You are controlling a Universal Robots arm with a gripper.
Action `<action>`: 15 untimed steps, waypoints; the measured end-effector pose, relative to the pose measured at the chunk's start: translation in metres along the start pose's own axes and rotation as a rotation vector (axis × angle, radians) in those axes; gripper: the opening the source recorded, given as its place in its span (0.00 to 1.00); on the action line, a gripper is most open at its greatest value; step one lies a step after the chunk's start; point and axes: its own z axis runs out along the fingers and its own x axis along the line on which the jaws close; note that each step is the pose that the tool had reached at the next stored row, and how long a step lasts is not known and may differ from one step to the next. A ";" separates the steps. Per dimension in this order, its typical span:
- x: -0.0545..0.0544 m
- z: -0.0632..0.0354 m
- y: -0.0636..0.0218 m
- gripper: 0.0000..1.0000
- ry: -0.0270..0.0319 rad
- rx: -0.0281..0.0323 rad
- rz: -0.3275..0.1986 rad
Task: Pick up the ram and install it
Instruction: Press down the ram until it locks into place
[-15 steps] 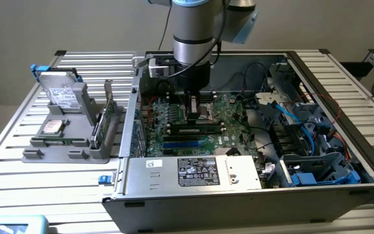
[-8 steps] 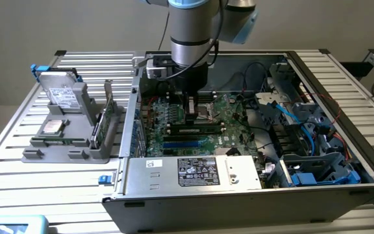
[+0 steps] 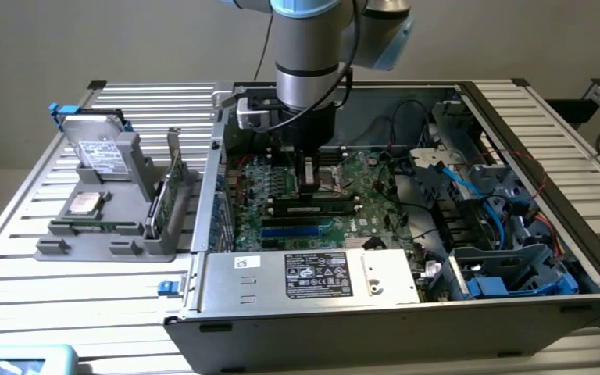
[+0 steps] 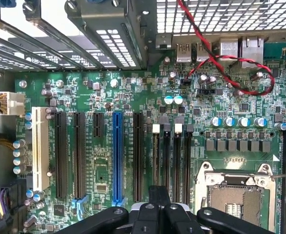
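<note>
The ram [image 3: 316, 208] is a long dark stick with a pale label, standing in a memory slot of the motherboard [image 3: 373, 223] inside the open computer case. In the wrist view the ram [image 4: 156, 161] shows edge-on as a brownish strip in the memory slot nearest the expansion slots, below a white latch. My gripper [image 3: 305, 183] hangs shut just above the board, over the ram's slot and beside the processor socket [image 3: 333, 176]. Its black fingertips [image 4: 160, 195] are pressed together in line with the ram's edge, with nothing visibly held between them.
A grey holder [image 3: 102, 234] on the slatted table at the exterior view's left carries a silver hard drive [image 3: 97, 152] and a green expansion card [image 3: 165, 195]. The power supply [image 3: 311, 273], drive cage [image 3: 508, 273], blue cables and a red twisted wire [image 4: 220, 63] crowd the case.
</note>
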 end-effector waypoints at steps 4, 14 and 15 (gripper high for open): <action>0.001 0.0013 -0.0005 0.11 -0.0056 0.0000 0.000; 0.002 0.0048 -0.0004 0.11 -0.0155 -0.0004 0.000; 0.003 0.0052 -0.0004 0.11 -0.0167 -0.0003 0.001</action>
